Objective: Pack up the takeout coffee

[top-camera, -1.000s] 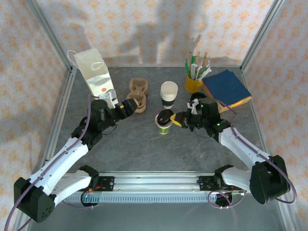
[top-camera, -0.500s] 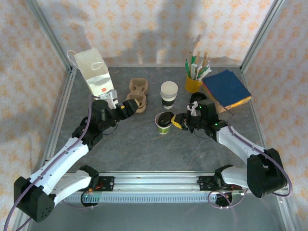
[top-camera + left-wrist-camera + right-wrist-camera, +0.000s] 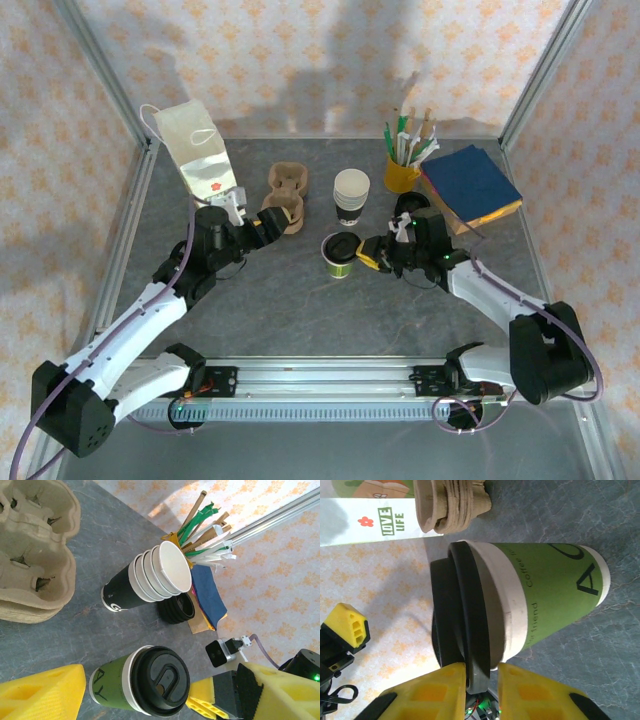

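Three walls (image 3: 300, 50) papered in a pale print of orange flowers are seen around the worktop (image 3: 300, 310), and slanting aluminium posts (image 3: 100, 70) are set at its back corners. The worktop is covered in a mottled grey, stone-like sheet. A metal rail (image 3: 320, 378) is fixed along its near edge, where both arms are mounted. Soft shadows are cast on the back wall.

The takeout coffee (image 3: 340, 256) is stood upright near the middle of the worktop, just in front of the stack of white cups (image 3: 351, 195), with its black lid tilted over its mouth, not fully on. The right end effector (image 3: 365, 253) is placed at its right side. Its yellow fingers (image 3: 445, 685) are set closely on either side of the lid's rim, and whether the rim is pinched cannot be told. The left end effector (image 3: 266, 222) is held empty, with its jaws well apart, just beside the cardboard cup carrier (image 3: 287, 195).

Along the back are ranged a white paper bag (image 3: 195, 150), a yellow cup of sticks and straws (image 3: 402, 175) and a pile of blue napkins (image 3: 468, 180).
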